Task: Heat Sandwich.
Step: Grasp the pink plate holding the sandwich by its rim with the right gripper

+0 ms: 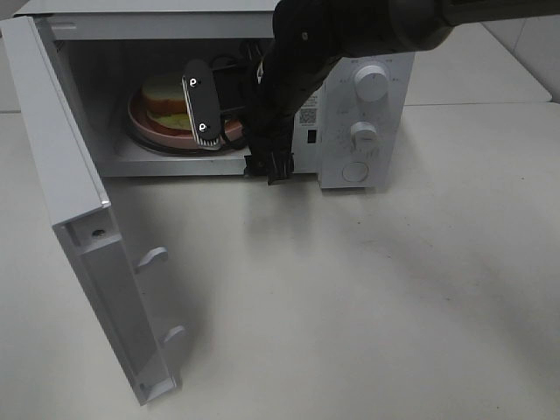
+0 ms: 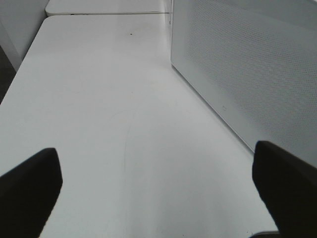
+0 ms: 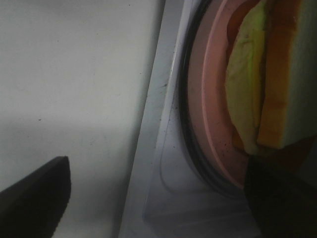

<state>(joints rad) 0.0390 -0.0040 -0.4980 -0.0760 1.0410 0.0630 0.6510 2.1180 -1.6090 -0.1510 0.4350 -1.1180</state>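
While your right end effector [image 3: 156, 198] is hanging released at the microwave's [image 1: 367, 114] mouth, the sandwich [image 3: 277, 74] is lying just ahead.

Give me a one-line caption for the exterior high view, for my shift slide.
Right gripper, jaws open, reaches into the open microwave at the rim of the pink plate holding the sandwich; door swung wide.

Plain white table [image 1: 367, 289] under soft, even light; second table [image 2: 109, 6] stands against it.
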